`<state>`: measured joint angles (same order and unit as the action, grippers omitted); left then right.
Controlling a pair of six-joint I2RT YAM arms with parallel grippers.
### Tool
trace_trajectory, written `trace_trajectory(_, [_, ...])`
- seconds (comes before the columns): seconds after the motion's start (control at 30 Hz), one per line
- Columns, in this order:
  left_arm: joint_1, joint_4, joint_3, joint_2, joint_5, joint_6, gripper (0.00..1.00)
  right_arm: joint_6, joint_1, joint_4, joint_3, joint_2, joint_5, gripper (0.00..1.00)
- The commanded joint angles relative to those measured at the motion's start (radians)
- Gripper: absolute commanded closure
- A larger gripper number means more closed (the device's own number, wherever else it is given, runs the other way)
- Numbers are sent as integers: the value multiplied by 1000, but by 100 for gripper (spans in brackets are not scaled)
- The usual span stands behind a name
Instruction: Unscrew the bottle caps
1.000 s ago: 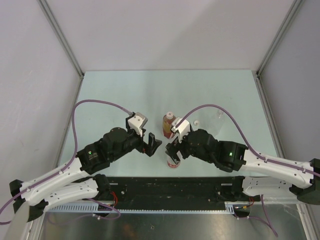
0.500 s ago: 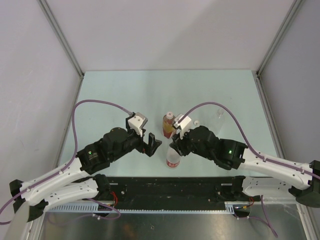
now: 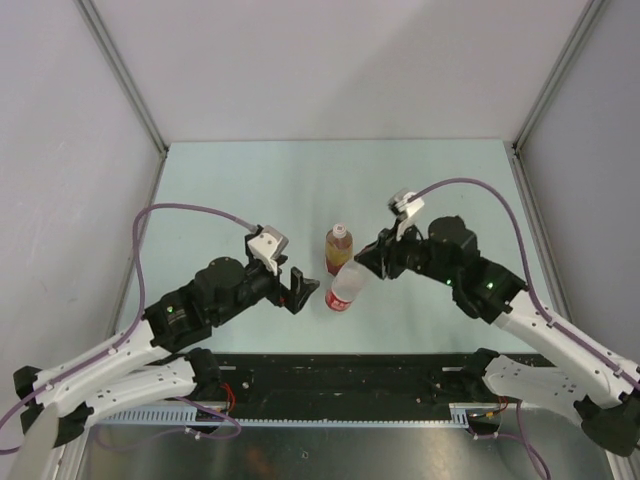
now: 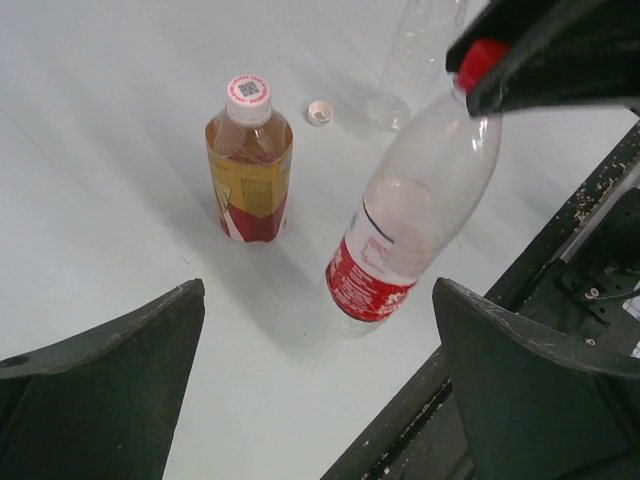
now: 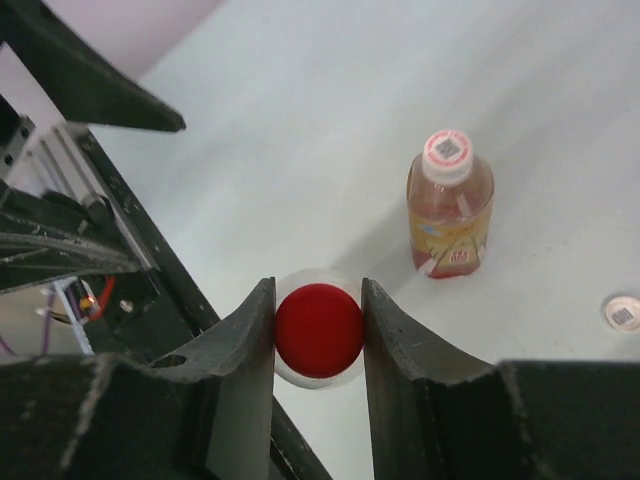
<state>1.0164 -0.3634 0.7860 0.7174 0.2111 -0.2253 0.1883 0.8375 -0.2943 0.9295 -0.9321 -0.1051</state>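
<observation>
The amber bottle stands upright on the pale tabletop, its pale cap screwed on.

Just beside the amber bottle, on the side toward the arm bases, is the clear bottle with the red-and-white label. It is tilted, with its neck leaning toward the right arm. The right end effector is clamped on this bottle's red cap. In the right wrist view the 2 fingers press against opposite sides of the cap, and the bottle's shoulder shows as a pale ring beneath it. The pictures do not show whether the bottle's base rests on the tabletop.

The left end effector is on the other side of the labelled bottle from the right one. It is near the amber bottle and touches nothing. Its 2 fingers stand wide apart, framing both bottles in the left wrist view.

To the right of the amber bottle, on the right arm's side, 1 loose white cap lies open side up on the tabletop. Just past it is the clear plain bottle, seen only in part at the frame's edge.
</observation>
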Motion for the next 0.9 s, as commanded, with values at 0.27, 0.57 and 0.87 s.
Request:
trace_trajectory(0.27, [-6, 43, 68, -77, -213, 64, 1, 231, -352, 302, 14, 39, -694, 100])
trace_trajectory(0.57, [-5, 71, 61, 9, -380, 77, 1, 412, -440, 501, 14, 63, -825, 100])
trace_trajectory(0.87, [-6, 85, 59, 101, -392, 66, 1, 438, -439, 511, 14, 72, -848, 100])
